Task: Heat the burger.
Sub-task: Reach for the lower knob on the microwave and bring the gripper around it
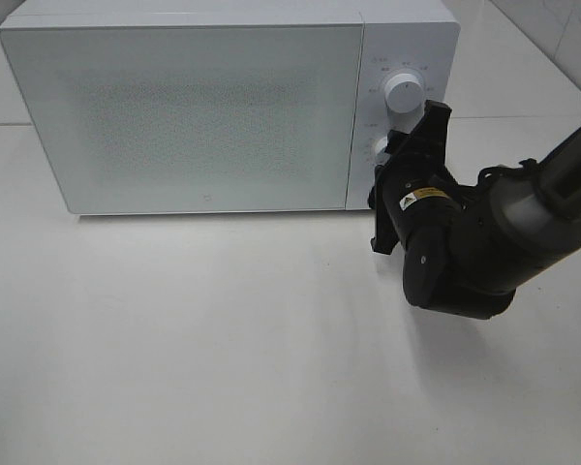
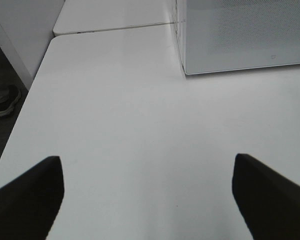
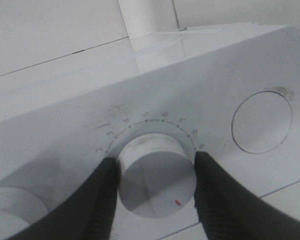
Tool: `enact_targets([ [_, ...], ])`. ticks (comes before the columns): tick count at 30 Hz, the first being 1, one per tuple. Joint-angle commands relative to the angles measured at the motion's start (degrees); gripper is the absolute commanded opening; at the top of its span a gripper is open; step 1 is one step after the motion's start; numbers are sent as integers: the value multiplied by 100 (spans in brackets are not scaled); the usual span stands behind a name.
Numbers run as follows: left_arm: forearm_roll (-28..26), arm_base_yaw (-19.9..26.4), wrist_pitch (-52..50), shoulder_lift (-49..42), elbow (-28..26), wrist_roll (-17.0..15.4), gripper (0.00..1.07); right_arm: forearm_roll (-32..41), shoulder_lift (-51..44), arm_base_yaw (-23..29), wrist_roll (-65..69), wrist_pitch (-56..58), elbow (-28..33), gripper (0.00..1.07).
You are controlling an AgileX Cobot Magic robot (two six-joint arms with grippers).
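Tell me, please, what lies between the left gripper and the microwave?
Only bare white tabletop lies between the left gripper and the microwave, as the left wrist view shows.

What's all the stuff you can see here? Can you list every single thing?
microwave: 1, white, door shut, at the back of the table
upper knob: 1, white, on the microwave's right panel
lower knob: 1, white, under the upper knob, being gripped
table: 1, white, under everything
shoe: 1, dark, on the floor beside the table
right gripper: 1, black, closed on the lower knob
left gripper: 1, black, open, above bare table
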Motion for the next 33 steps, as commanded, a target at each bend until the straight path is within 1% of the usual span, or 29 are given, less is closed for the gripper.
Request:
enact_targets([
  [1,6,17,-52,-149,23,-40,84,-1358,-57,57,447,-865,-327,0],
  [7,6,17,-52,-149,23,-40,84,-1358,-57,57,831,-991,-327,0],
  [14,6,17,-52,-149,23,-40,84,-1358,-57,57,779,-991,-327,0],
  [21,6,17,-52,-149,23,-40,84,-1312,-57,57,453,-1003,-327,2],
  [29,6,17,-52,-149,23,-40,84,-945,-57,57,235,-1003,-327,5],
  [32,6,17,-52,-149,23,-40,84,-854,-57,57,109,-1003,-327,7],
  [33,6,17,-52,-149,23,-40,84,-710,-57,57,46,-1003,-327,9],
])
